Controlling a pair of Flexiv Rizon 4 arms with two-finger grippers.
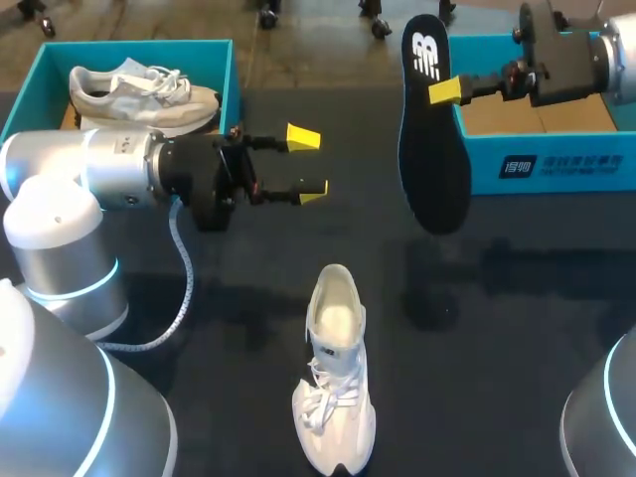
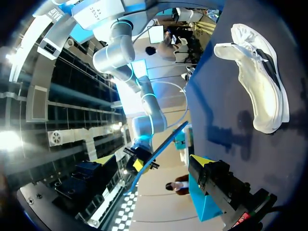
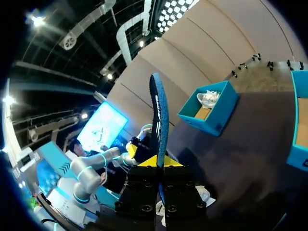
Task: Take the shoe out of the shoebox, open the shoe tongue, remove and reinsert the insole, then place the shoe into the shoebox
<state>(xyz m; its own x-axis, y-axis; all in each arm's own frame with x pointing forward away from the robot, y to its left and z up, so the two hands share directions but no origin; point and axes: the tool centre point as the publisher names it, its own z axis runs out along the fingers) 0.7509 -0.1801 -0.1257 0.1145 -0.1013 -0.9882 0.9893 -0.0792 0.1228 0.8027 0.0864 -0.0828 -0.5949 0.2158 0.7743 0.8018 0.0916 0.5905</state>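
The black insole (image 1: 434, 149) carries 1 white emblem (image 1: 425, 55) near its upper end, a slanted letter mark with fine stripes running through it. No words stand beside it. On the outer wall of the blue shoebox (image 1: 485, 159) at the right is dark print. It has 1 small square sign followed by 2 short lines of characters, too small to make out. The left arm (image 1: 109, 169) has a few tiny dark marks on its silver shell, also illegible. In the left wrist view the white shoe (image 2: 260, 82) has dark trim along its side. Whether that trim holds any lettering cannot be told.
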